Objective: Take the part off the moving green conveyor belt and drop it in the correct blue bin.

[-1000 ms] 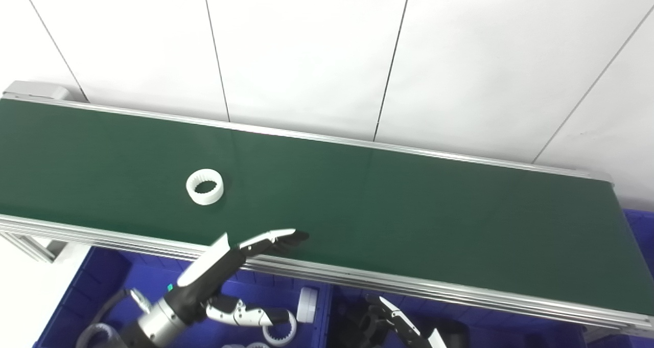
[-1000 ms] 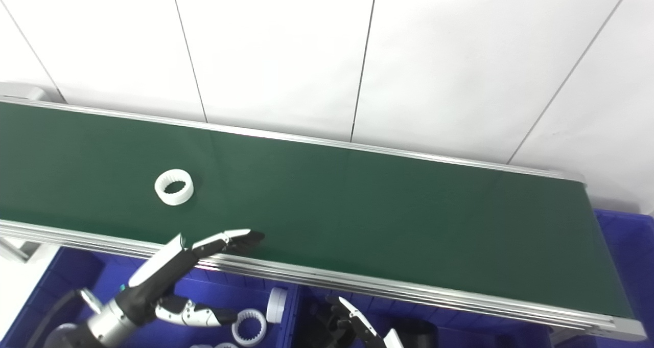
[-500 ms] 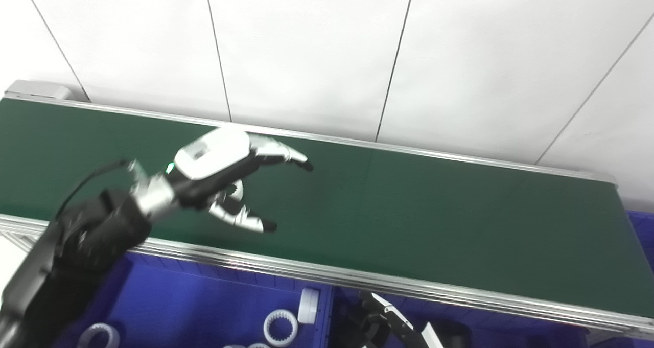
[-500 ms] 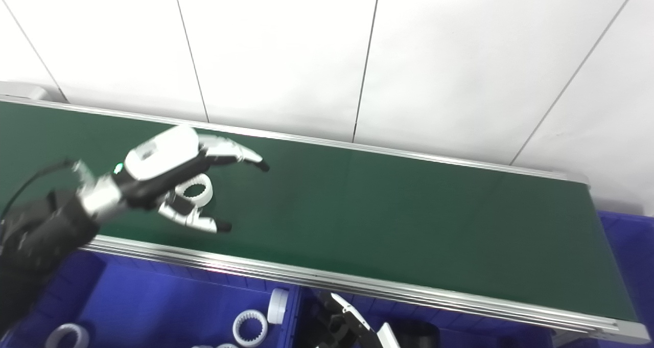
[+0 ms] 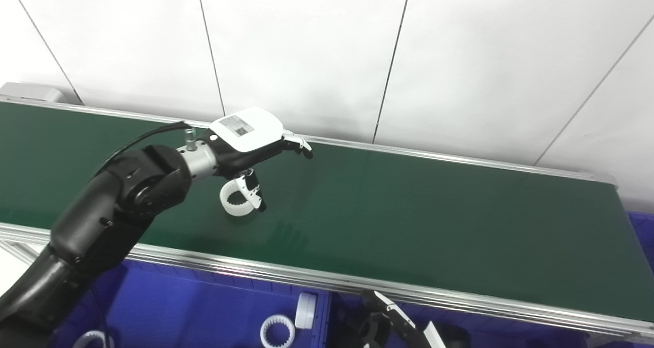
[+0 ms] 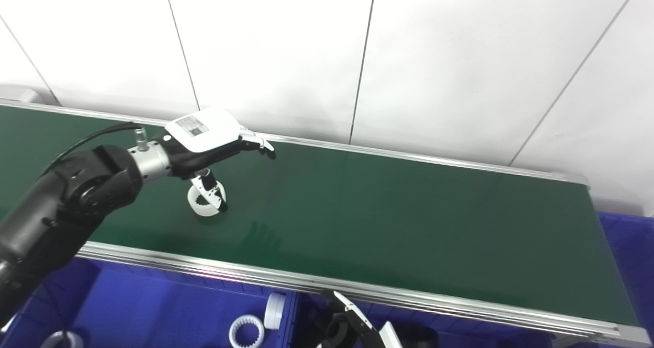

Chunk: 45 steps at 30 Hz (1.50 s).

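I'm seeing my left hand point(image 5: 244, 148) hovering over the green belt point(image 5: 409, 210) in the left-center of the frame, palm down, fingers point(image 5: 301, 147) stretching right toward the belt's far rail point(image 5: 460, 159). The thumb point(image 5: 253, 192) is hanging down across the white toothed ring point(image 5: 236, 202), touching it; the ring is sitting on the belt, mid-width, not clamped, so I'm calling the hand open, grasping nothing. The belt right of the ring is running bare to its right end, lots of open room there. The near rail point(image 5: 306, 276) is crossing the lower frame. Below it, the blue bin point(image 5: 168, 307) is holding another toothed ring point(image 5: 277, 331) and a white disc point(image 5: 305, 311). My right hand point(image 5: 393, 325) is peeking in at the bottom edge, mostly cut off; can't tell its state.
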### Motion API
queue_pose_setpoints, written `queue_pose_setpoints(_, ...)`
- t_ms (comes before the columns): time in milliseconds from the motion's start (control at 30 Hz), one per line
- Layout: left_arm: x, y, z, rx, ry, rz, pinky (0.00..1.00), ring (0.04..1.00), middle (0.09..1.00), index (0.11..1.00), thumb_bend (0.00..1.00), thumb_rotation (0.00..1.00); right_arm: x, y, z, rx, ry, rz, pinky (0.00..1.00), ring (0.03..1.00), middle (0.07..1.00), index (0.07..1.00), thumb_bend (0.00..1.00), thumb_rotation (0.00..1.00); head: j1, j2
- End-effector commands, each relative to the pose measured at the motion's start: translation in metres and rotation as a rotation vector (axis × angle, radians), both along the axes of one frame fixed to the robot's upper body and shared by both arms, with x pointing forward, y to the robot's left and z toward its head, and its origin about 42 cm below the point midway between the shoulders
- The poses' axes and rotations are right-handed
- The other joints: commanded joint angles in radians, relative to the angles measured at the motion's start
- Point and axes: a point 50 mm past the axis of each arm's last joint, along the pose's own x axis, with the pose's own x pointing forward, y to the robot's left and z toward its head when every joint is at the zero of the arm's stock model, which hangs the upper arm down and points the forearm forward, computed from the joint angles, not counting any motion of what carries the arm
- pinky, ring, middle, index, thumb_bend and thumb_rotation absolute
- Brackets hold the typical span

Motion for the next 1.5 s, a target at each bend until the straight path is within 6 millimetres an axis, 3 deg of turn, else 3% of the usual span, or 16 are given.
queue_pose_setpoints(0,0.009,-0.004,0.017,0.036,-0.064,0.012,0.74,0.803,0.818,0.807,0.96,0.06,0.001,0.002,0.011,0.043,-0.071,0.001,0.79,0.864,0.900,0.882,0.35,0.77,0.001,0.000)
queue_pose_setpoints(333,0.020,-0.019,-0.010,0.183,0.015,0.012,0.69,0.782,0.817,0.820,0.97,0.05,-0.002,0.000,0.012,0.048,-0.073,-0.009,0.79,0.867,0.899,0.886,0.35,0.78,-0.004,0.006)
queue_pose_setpoints(533,0.022,-0.026,-0.025,0.286,0.106,0.046,0.70,0.803,0.835,0.834,0.90,0.01,-0.004,0.001,0.013,0.056,-0.069,-0.015,0.80,0.869,0.899,0.887,0.36,0.78,-0.008,0.014)
queue_pose_setpoints(733,0.029,-0.030,-0.040,0.310,0.182,0.085,0.60,0.803,0.876,0.861,0.92,0.00,-0.005,0.002,0.013,0.059,-0.073,-0.020,0.82,0.877,0.903,0.891,0.36,0.80,-0.010,0.019)
queue_pose_setpoints(867,0.037,-0.032,-0.052,0.325,0.211,0.084,0.49,0.675,0.836,0.868,0.88,0.00,-0.005,0.002,0.013,0.063,-0.073,-0.024,0.82,0.880,0.905,0.895,0.35,0.81,-0.015,0.020)
queue_pose_setpoints(967,0.044,-0.027,-0.070,0.246,0.205,0.055,0.37,0.490,0.703,0.687,0.76,0.00,-0.006,0.002,0.014,0.066,-0.073,-0.024,0.83,0.887,0.909,0.900,0.34,0.81,-0.023,0.023)
queue_pose_setpoints(1000,0.046,-0.026,-0.076,0.215,0.190,0.048,0.32,0.428,0.600,0.625,0.66,0.00,-0.006,0.002,0.014,0.066,-0.072,-0.025,0.84,0.888,0.910,0.901,0.35,0.81,-0.025,0.025)
queue_pose_setpoints(1100,0.047,-0.023,-0.090,0.117,0.133,0.030,0.18,0.249,0.481,0.371,0.55,0.00,-0.007,0.002,0.014,0.068,-0.069,-0.028,0.83,0.887,0.909,0.902,0.36,0.82,-0.028,0.027)
queue_pose_setpoints(1300,0.045,-0.021,-0.096,-0.139,0.081,-0.013,0.13,0.188,0.475,0.260,0.54,0.00,-0.009,0.002,0.014,0.068,-0.073,-0.032,0.84,0.888,0.909,0.902,0.35,0.81,-0.035,0.037)
queue_pose_setpoints(1467,0.046,-0.020,-0.090,-0.227,0.068,-0.031,0.14,0.197,0.474,0.239,0.54,0.00,-0.011,0.002,0.014,0.063,-0.072,-0.031,0.84,0.888,0.910,0.904,0.36,0.83,-0.037,0.039)
